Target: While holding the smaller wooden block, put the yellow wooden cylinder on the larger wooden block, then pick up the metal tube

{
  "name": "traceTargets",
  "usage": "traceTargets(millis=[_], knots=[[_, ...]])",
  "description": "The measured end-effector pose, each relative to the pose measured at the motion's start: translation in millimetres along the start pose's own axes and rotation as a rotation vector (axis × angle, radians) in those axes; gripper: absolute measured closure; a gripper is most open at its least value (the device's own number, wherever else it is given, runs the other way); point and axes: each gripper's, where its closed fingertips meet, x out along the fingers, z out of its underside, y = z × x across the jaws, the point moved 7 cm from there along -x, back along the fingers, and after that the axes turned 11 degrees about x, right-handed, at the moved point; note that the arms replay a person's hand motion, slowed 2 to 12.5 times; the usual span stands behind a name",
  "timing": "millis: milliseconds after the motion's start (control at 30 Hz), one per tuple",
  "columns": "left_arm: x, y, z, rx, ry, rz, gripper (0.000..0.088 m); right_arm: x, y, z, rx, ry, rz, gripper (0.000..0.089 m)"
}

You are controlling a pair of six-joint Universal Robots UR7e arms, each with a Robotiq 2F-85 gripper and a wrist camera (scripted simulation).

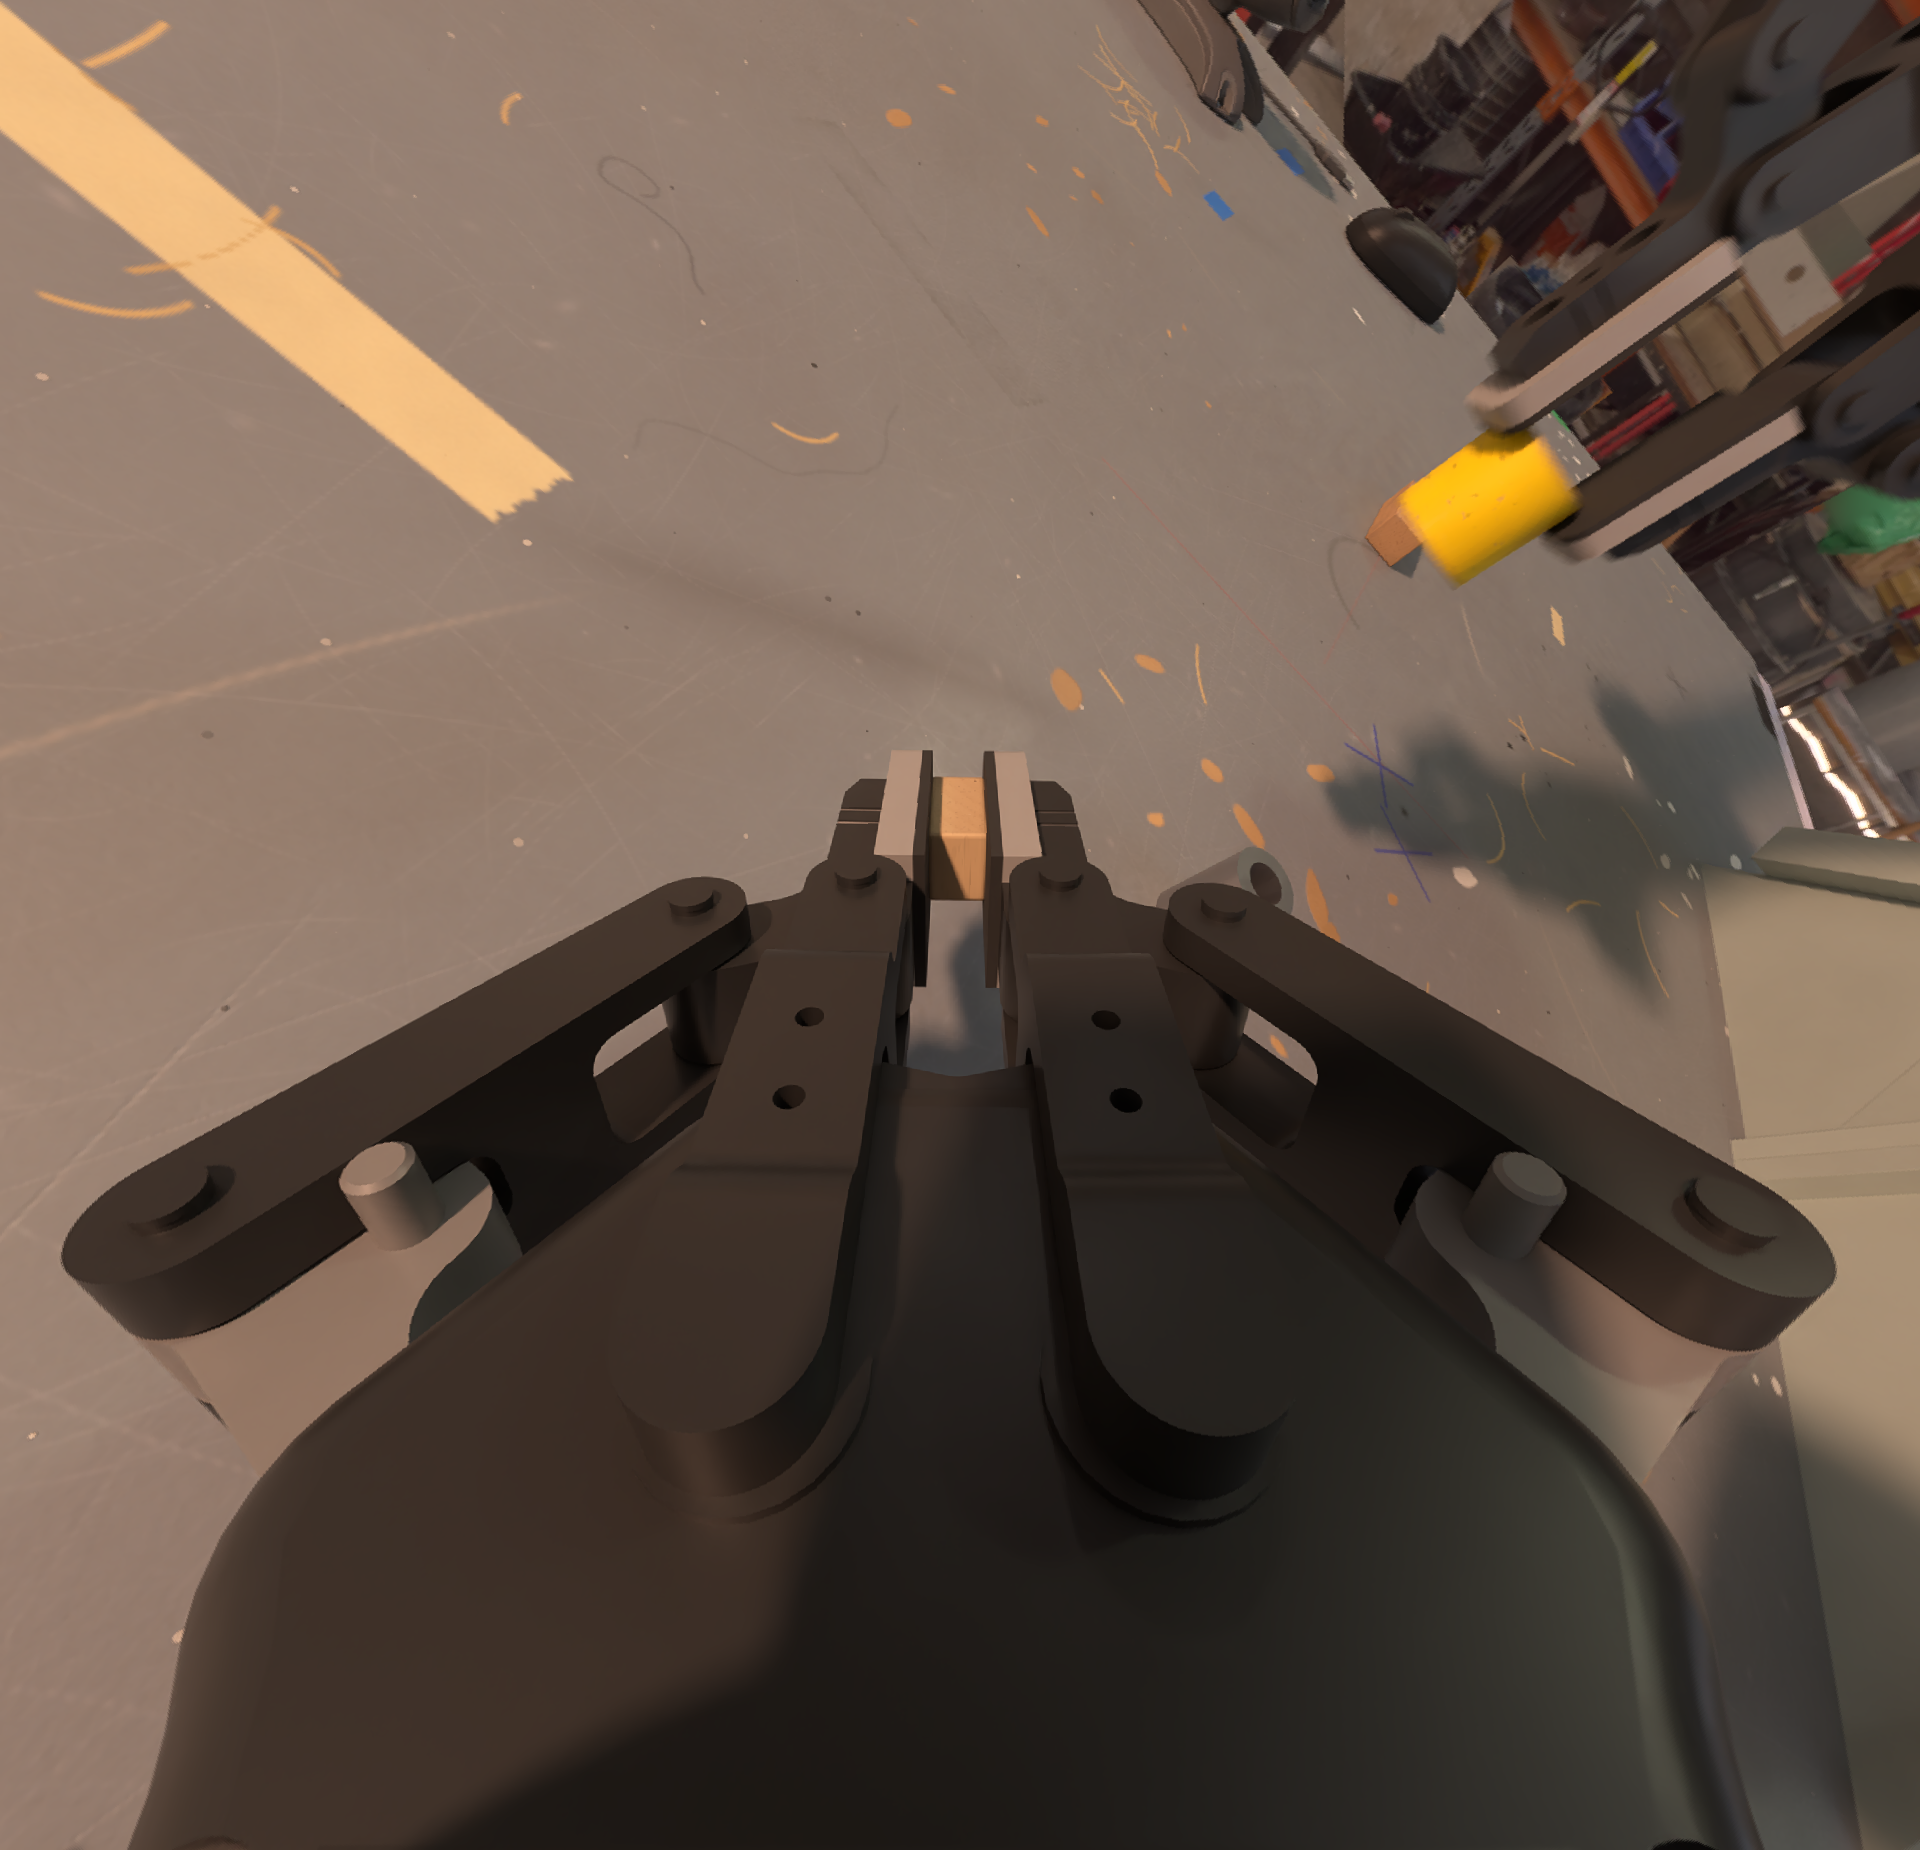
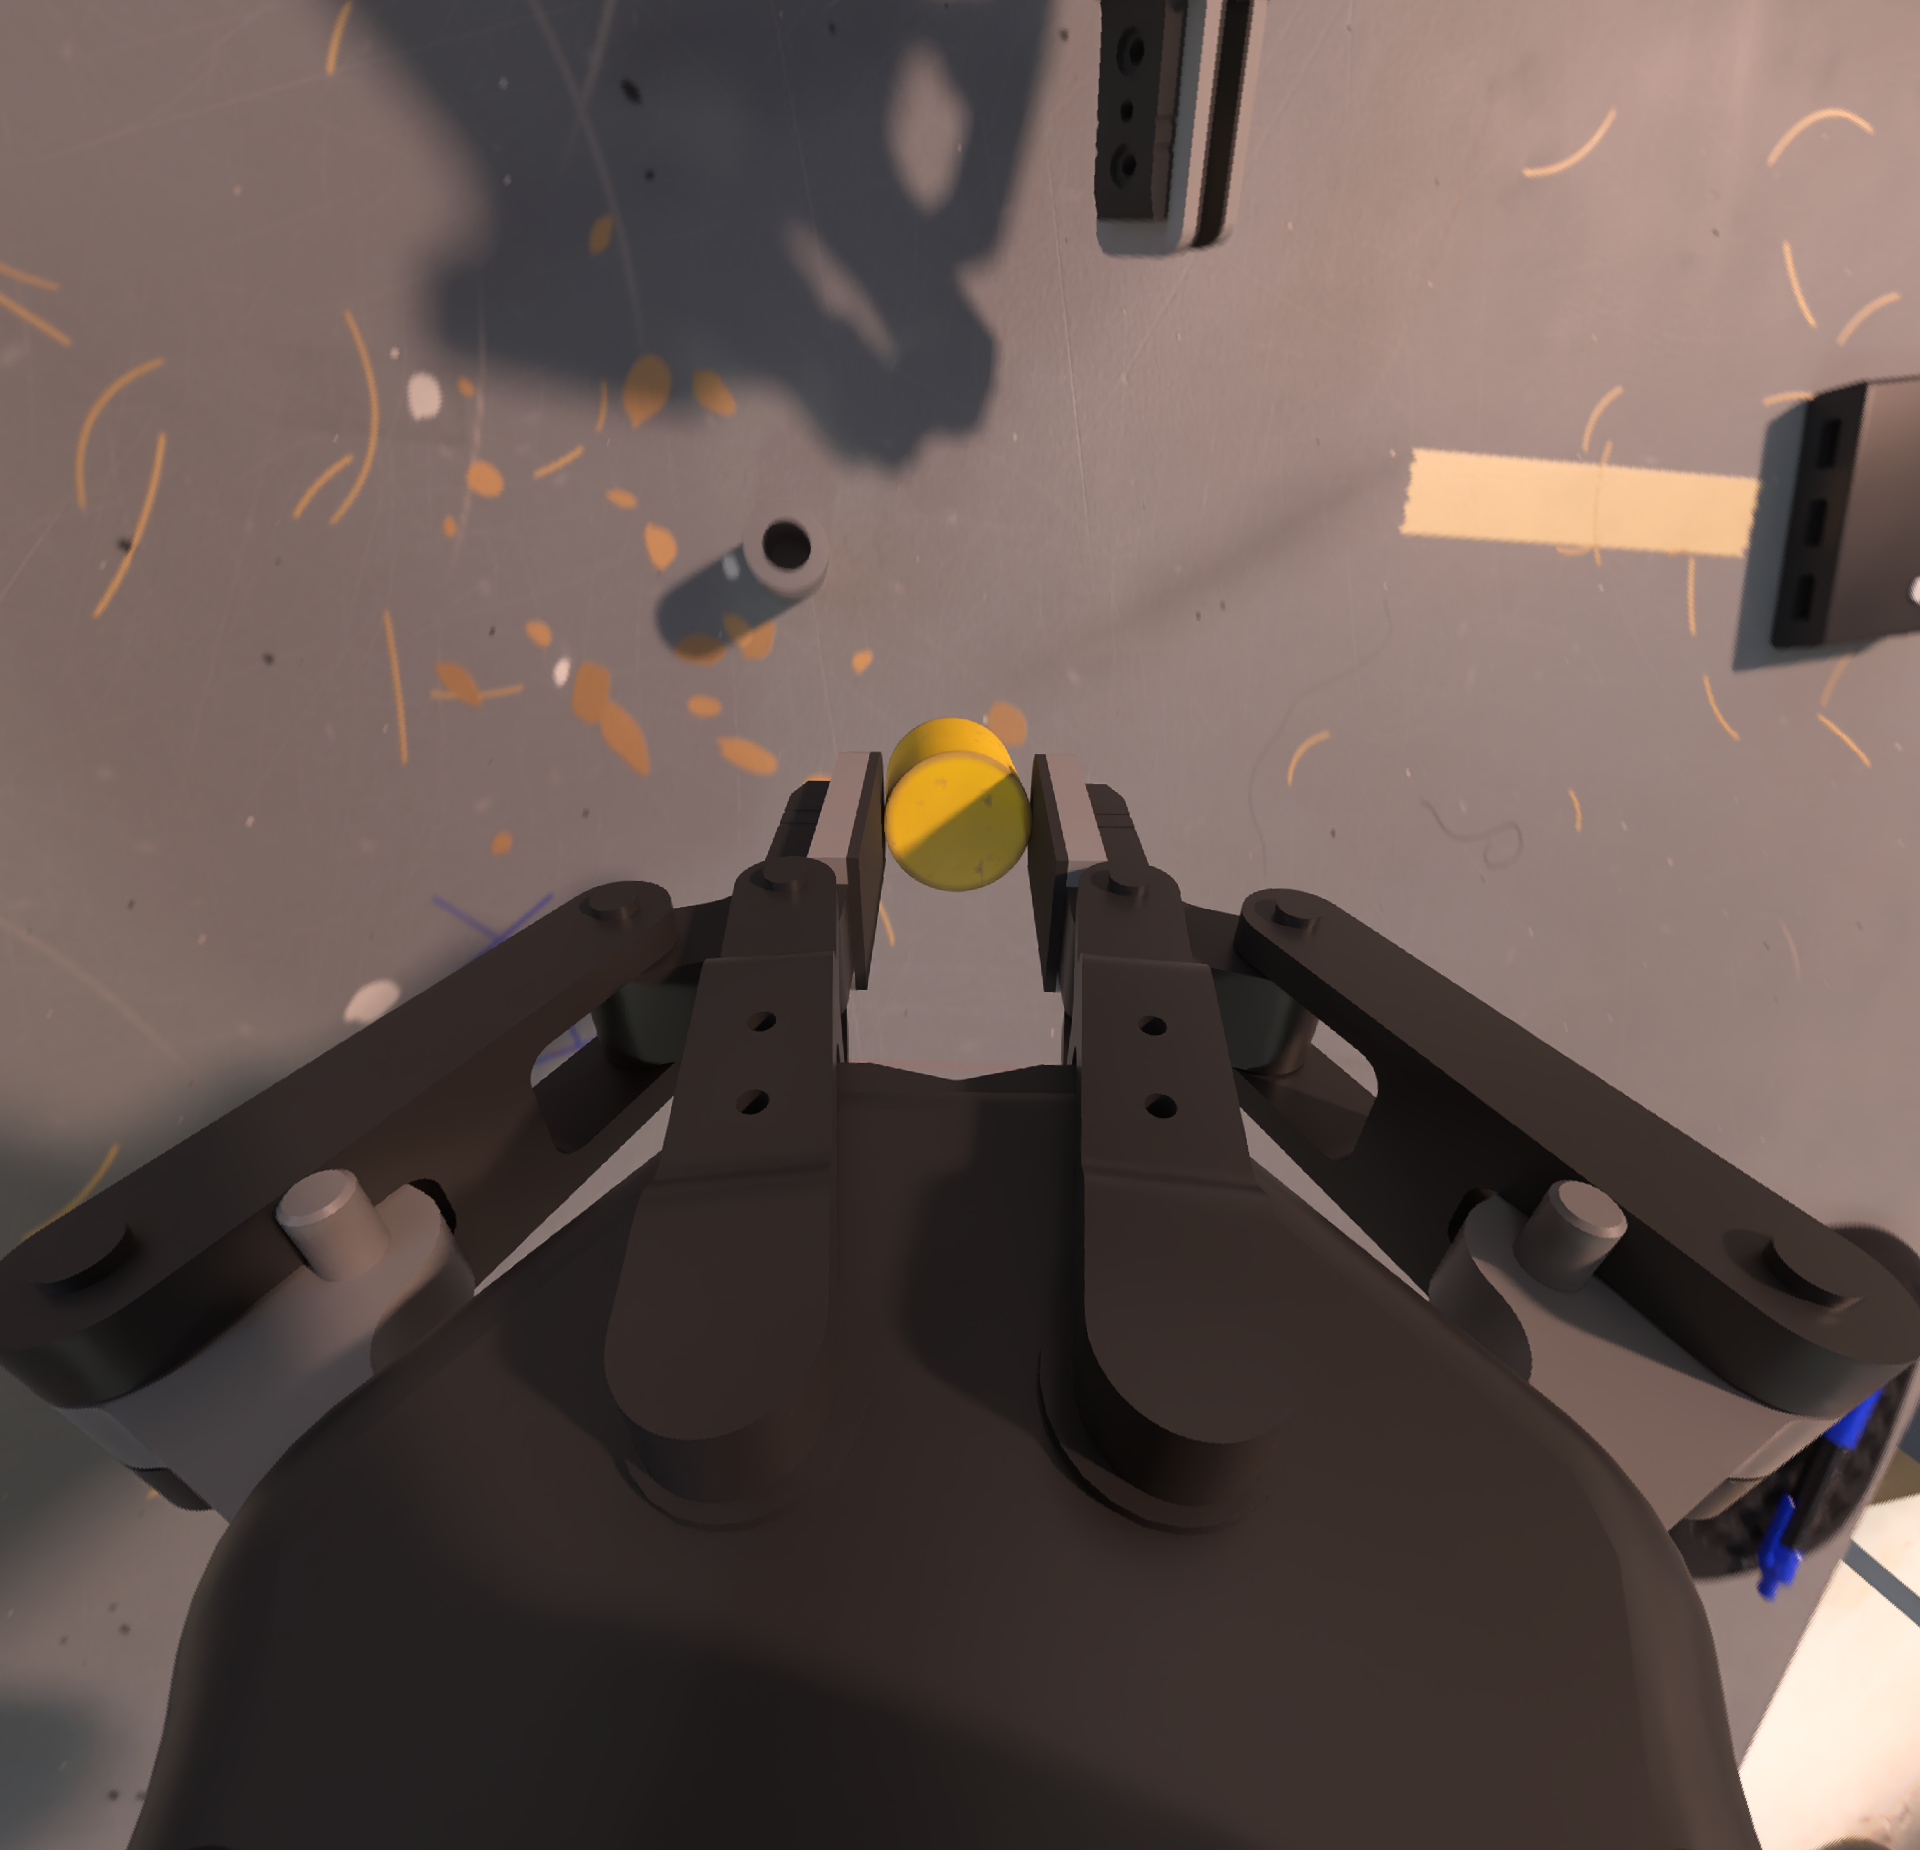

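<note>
My left gripper (image 1: 958,798) is shut on the smaller wooden block (image 1: 958,850) and holds it above the grey table (image 1: 623,605). My right gripper (image 2: 956,813) is shut on the yellow wooden cylinder (image 2: 954,832), which stands on end between its pads. In the left wrist view, the right gripper (image 1: 1538,475) holds the cylinder (image 1: 1475,507) over the larger wooden block (image 1: 1390,538) on the table; I cannot tell whether they touch. The metal tube (image 2: 748,585) lies on the table to the left of the cylinder; its end (image 1: 1257,878) shows beside my left gripper. The left gripper (image 2: 1169,226) hangs at the top of the right wrist view.
A strip of tan tape (image 1: 260,273) (image 2: 1579,504) is stuck to the table. A black slotted box (image 2: 1839,527) stands at the right. A black dome (image 1: 1403,260) sits near the table's far edge. A pale box (image 1: 1829,1021) stands at the right edge.
</note>
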Motion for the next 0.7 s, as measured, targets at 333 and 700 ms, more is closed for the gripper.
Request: traceTargets(millis=[333, 700], knots=[[0, -1, 0, -0.007, 0.003, 0.003, 0.0797, -75, -12, 77.2, 0.017, -0.099, 0.106, 0.0640], [1, -1, 0, -0.017, 0.007, 0.007, 0.0797, -105, -34, 170.6, 0.117, -0.286, 0.101, 0.0640]])
